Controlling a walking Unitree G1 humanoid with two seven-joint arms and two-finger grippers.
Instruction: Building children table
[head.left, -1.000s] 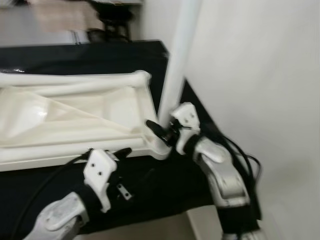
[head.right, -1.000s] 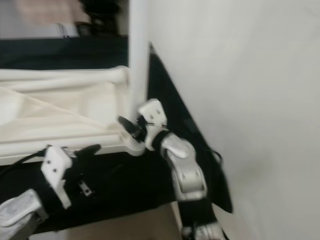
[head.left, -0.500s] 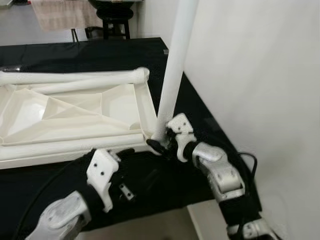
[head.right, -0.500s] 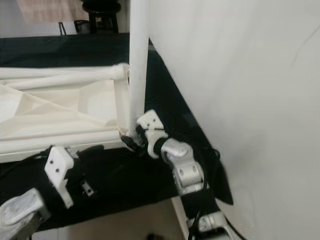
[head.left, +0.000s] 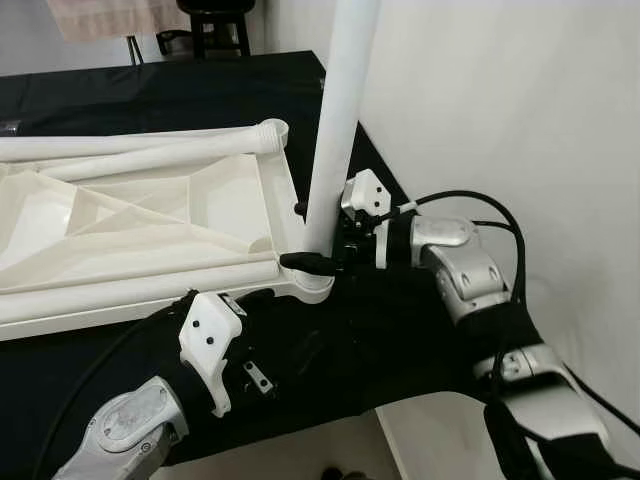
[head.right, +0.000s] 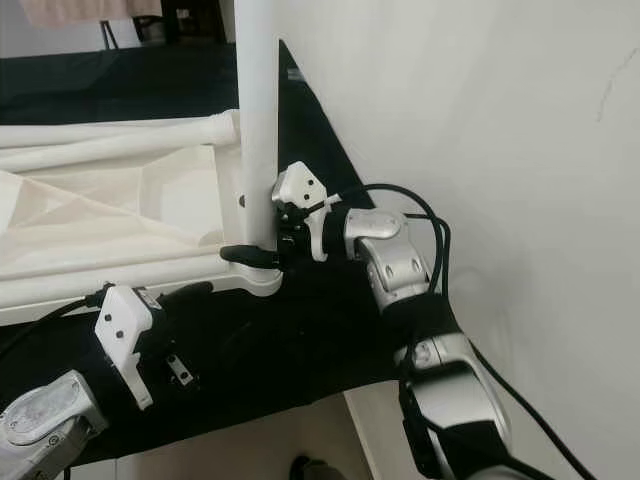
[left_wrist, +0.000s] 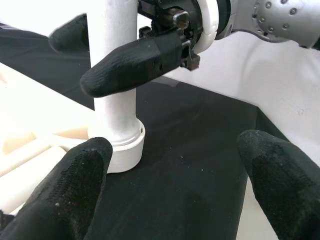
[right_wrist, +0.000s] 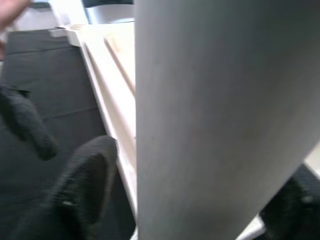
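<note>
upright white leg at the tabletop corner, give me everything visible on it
The white leg is a smooth, matte round tube, plastic by its look, standing nearly upright and running out of the top of the head views. Its foot sits in the round corner socket of the upside-down white tabletop, which lies on a black cloth. The right gripper is open around it just above the socket, one finger on each side. The left gripper hovers close, open, not touching.

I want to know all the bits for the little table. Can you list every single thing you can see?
table top: 1, white, upside down on the black cloth
upright leg: 1, white, standing in the top's near right corner socket
lying legs: 3, white, two toward the top's far edge and one along its near edge
cloth: 1, black, under everything
wall: 1, white, on the right
left gripper: 1, black fingers, open, near the corner
right gripper: 1, black fingers, around the upright leg's base
</note>
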